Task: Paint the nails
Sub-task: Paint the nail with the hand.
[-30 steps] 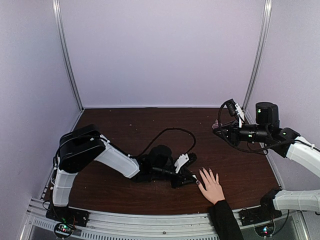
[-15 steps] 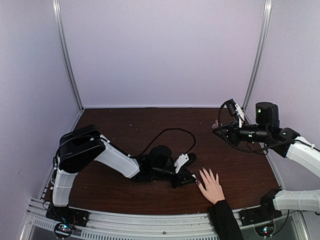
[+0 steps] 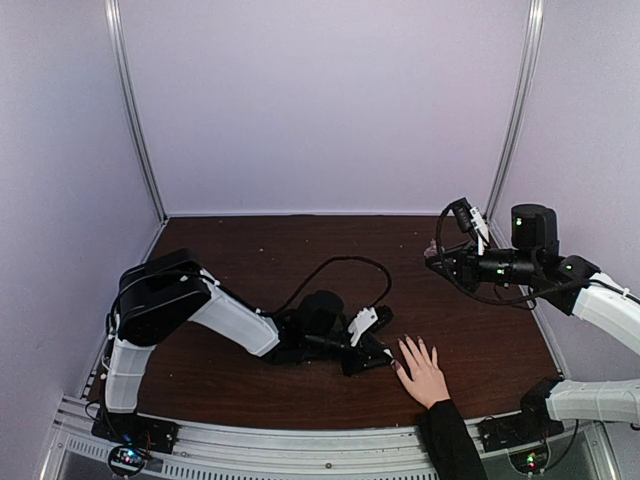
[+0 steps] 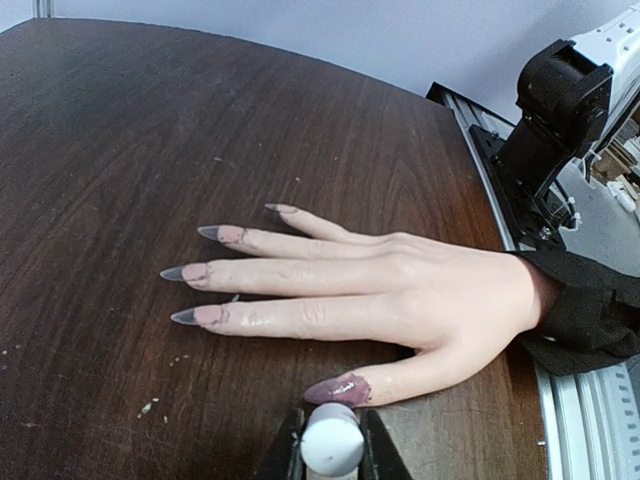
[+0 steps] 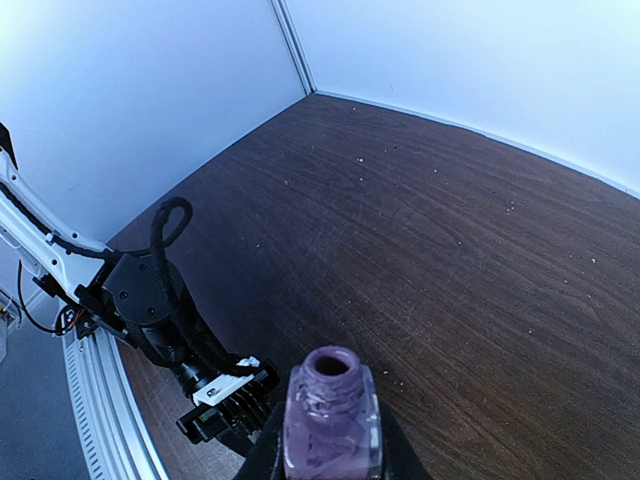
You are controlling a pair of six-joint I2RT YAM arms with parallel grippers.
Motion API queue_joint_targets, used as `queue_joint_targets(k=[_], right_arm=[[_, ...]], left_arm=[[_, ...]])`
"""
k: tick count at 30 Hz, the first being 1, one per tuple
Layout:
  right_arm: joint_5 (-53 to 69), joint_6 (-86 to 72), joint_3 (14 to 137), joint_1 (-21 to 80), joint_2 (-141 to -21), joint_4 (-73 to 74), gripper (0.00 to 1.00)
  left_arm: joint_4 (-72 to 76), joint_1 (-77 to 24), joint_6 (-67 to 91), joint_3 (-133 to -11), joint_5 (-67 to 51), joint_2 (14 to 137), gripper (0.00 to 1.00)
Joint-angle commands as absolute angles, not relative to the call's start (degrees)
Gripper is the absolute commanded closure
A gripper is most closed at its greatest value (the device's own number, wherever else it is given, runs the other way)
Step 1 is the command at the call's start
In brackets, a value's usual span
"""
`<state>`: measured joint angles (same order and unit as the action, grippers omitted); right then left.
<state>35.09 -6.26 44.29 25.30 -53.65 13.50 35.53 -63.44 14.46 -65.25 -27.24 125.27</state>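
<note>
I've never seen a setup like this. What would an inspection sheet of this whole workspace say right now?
Surface: dark wood-grain table.
Job's things: hand lying flat, fingers spread; thumb nail coated mauve, other nails patchy; open purple bottle.
Clutter: pale specks on the wood.
Grippers: left gripper shut on white cap beside the thumb; right gripper shut on the bottle, raised.
Cables: black cable looped across the table.
Surroundings: pale walls, metal rail.

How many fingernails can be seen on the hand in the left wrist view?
5: thumb nail lowest in the view, then index nail, middle nail, ring nail and little-finger nail uppermost. None hidden.
</note>
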Motion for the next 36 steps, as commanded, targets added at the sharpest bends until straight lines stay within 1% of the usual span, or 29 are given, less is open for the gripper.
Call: queue_joint_targets(k=[1,36], right_arm=[[35.07,-6.57,44.03,24.96,-53.35,12.11,1.00],[35.29,-6.68,43.77,24.96,-53.24,11.74,1.00]], left_arm=[[38.23,-63.81,14.09,-65.57,-27.16,124.64,1.00],[38.39,-63.43,13.24,-66.12,-26.56,121.67,1.00]])
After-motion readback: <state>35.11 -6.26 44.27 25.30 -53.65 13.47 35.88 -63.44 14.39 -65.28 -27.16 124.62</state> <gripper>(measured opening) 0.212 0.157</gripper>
